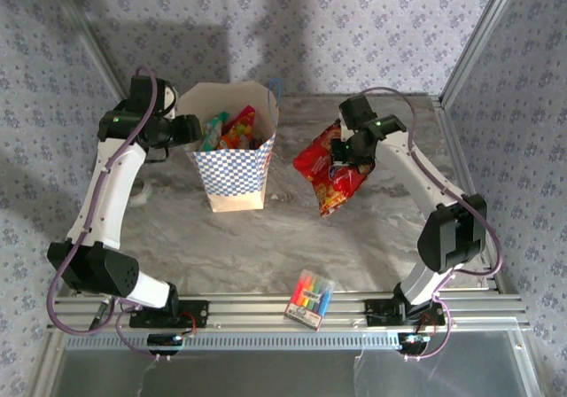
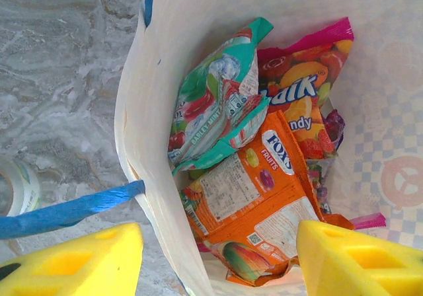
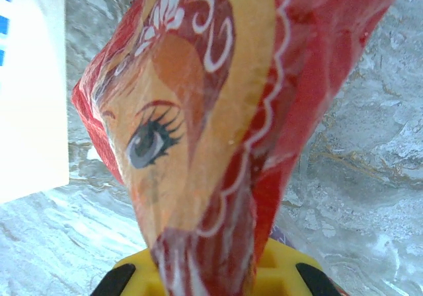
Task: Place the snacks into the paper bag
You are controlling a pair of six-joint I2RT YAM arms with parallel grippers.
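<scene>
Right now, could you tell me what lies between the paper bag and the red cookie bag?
Only bare tabletop lies between the paper bag and the red cookie bag, in the top view.

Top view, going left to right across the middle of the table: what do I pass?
left arm → paper bag → red cookie bag → right arm
</scene>
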